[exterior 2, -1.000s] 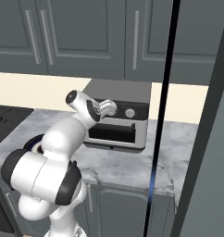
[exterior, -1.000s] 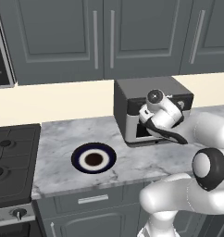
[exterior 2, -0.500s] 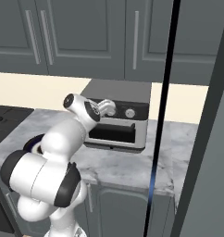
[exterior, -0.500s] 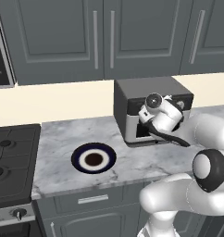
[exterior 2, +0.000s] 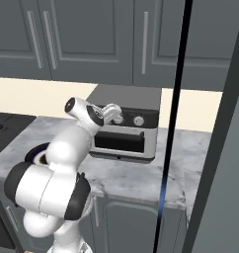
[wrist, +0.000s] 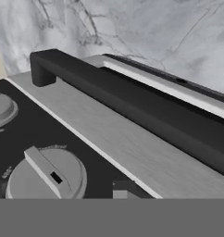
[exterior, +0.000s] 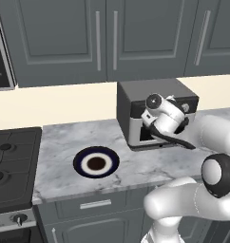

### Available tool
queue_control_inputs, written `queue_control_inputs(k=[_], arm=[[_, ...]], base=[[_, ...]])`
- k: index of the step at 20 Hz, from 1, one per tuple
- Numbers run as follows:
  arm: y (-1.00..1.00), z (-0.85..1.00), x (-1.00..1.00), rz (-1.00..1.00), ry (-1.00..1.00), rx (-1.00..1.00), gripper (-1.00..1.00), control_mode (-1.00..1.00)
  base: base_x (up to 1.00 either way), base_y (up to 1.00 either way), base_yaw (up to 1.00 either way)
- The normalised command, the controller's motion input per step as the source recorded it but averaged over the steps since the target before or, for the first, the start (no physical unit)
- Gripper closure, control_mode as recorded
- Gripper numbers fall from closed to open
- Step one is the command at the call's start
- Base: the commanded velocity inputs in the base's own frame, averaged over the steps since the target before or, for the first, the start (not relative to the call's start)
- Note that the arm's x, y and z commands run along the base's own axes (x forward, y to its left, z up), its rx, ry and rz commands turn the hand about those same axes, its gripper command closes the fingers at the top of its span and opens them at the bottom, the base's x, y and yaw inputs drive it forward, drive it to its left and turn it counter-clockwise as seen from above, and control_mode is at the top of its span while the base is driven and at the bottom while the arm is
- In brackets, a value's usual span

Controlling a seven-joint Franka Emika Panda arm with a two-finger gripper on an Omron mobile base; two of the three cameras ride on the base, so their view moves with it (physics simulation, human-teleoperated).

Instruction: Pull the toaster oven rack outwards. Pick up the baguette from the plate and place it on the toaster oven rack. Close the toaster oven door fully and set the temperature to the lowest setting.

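Whether the jaws are parted or clenched I cannot tell; the gripper [exterior 2: 116,113] hovers at a knob [wrist: 44,178] above the shut door [exterior 2: 122,142], likely for temperature. The plate [exterior: 96,162] sits bare on the counter [exterior: 64,137].

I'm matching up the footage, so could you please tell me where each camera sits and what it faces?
Left base view: behind the arm's left, facing the toaster oven and the plate; arm lower right.
Right base view: behind its right, facing the same oven with its door shut; arm lower left.
Hand view: on the hand, close over a knob and the door's handle bar.
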Motion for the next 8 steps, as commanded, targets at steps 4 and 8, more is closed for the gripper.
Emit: queue_control_inputs(k=[4,8], arm=[[0.0,-0.26,-0.11,0.73,-0.23,-0.84,1.0,-1.0],[0.0,-0.25,-0.1,0.73,-0.23,-0.84,1.0,-1.0]], base=[[0.0,0.0,0.0],[0.0,0.0,0.0]])
